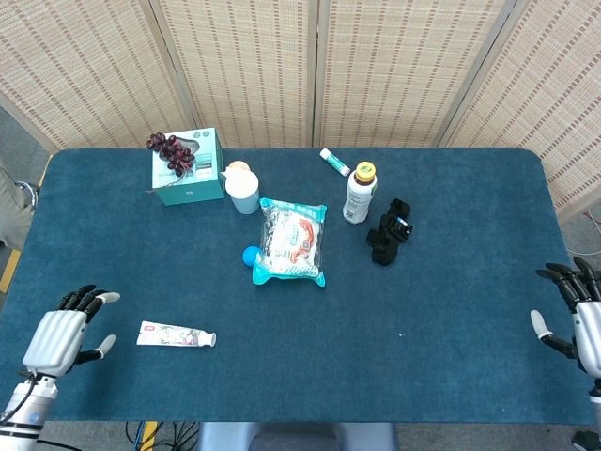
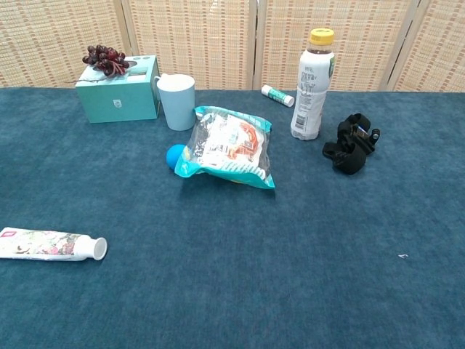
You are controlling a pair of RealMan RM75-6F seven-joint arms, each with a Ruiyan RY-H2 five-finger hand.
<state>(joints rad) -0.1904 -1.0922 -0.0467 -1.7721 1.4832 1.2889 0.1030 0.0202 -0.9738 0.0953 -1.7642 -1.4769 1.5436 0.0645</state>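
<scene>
Tall woven screens stand behind a table [image 1: 451, 310] covered in fuzzy dark blue cloth. Most of the near half and the whole right side of the table are bare blue cloth.

The biggest thing is a shiny plastic snack bag [image 1: 292, 241] lying flat near the middle. A small blue ball [image 1: 251, 254] touches its left side. Near the far left corner sits a teal box [image 1: 191, 171] with dark purple grapes [image 1: 170, 149] on top. A pale blue cup [image 1: 244, 193] stands just beside the box. A white bottle [image 1: 358, 195] with a yellow cap stands upright to the right of the bag. A lumpy black clip-like thing [image 1: 389, 231] lies just beside the bottle. A small white tube [image 1: 333, 162] lies near the far edge behind the bottle.

The left hand [image 1: 64, 334] is over the near left corner, fingers spread a little and holding nothing. Nearest to it is a toothpaste tube [image 1: 176, 334], lying flat near the near edge, with its cap pointing away from the hand. The two are close but not touching.

The right hand [image 1: 575, 315] is at the right edge, fingers apart and holding nothing, well apart from everything else.
</scene>
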